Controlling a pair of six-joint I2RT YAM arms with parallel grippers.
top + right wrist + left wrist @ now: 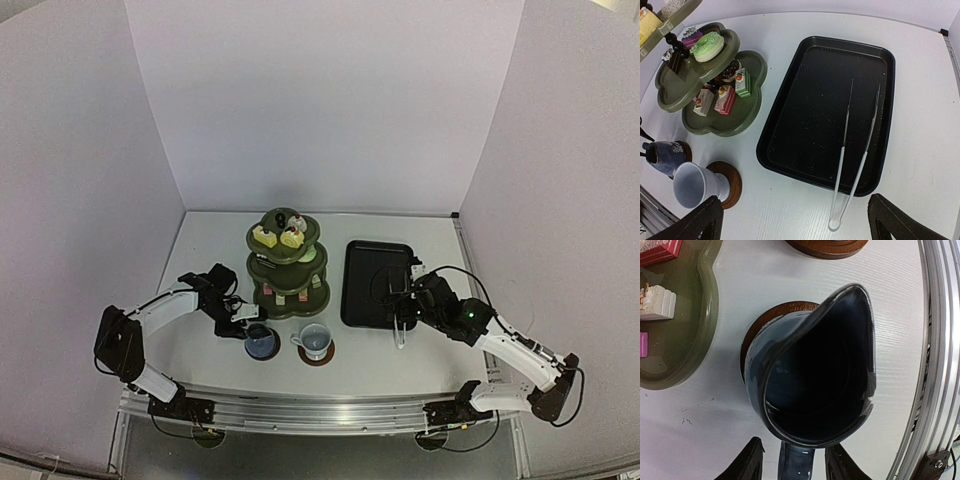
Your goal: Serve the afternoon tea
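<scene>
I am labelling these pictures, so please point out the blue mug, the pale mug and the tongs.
blue mug (815, 375): left wrist view, on its dark inside.
pale mug (692, 185): right wrist view, on its inside.
tongs (838, 175): right wrist view, on the left white arm.

Centre back of the table (420, 370): stand (285, 262), cakes (265, 237) on its tiers. Just right of it, tray (360, 290), tongs (842, 155) lying inside, joined end over the near rim. In front of the stand, side by side: left mug (261, 342) on left saucer (760, 327), right mug (316, 339) on right saucer (732, 180).
</scene>
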